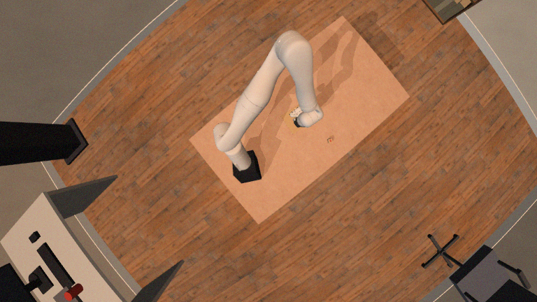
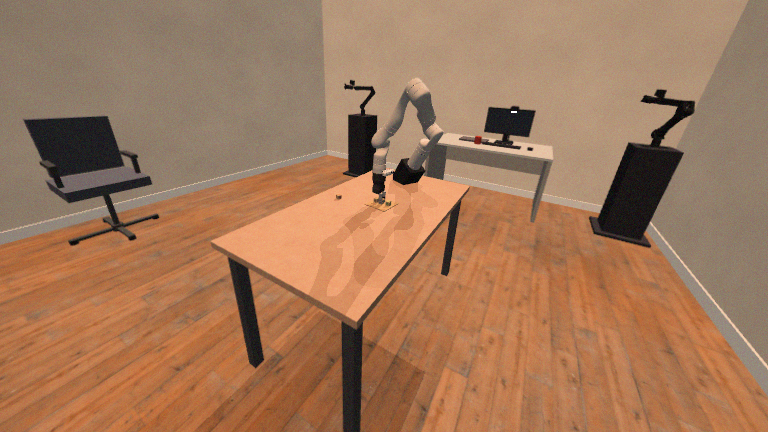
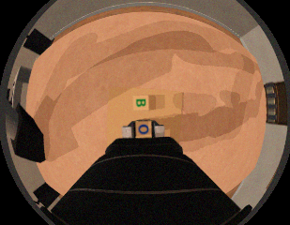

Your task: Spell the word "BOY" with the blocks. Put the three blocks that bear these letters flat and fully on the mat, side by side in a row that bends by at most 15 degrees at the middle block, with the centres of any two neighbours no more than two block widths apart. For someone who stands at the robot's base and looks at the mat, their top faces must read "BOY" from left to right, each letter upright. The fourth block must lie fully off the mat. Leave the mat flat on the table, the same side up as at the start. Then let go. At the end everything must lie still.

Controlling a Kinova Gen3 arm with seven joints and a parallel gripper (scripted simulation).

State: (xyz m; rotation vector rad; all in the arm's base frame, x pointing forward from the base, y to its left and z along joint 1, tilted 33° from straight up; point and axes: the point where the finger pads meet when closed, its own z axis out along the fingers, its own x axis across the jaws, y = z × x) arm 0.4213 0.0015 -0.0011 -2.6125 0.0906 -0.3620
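Observation:
My gripper (image 3: 144, 127) (image 2: 380, 194) is shut on the block with a blue O (image 3: 143, 127), which sits between the two fingertips in the wrist view. It hovers low over the near part of the tan mat (image 3: 118, 117) (image 1: 290, 124) (image 2: 390, 207). The block with a green B (image 3: 140, 102) lies flat on the mat just beyond the O block. A plain tan shape (image 3: 157, 101) lies right of the B block; I cannot read a letter on it. In the top view the wrist hides most of the mat, and only pale block tops (image 1: 294, 112) show beside it.
One small block (image 1: 330, 139) (image 2: 338, 196) with a red mark lies alone on the table (image 1: 356, 84) (image 2: 294, 240), well off the mat. The robot base (image 1: 246, 170) stands near the table's edge. Arm shadows cross the table top.

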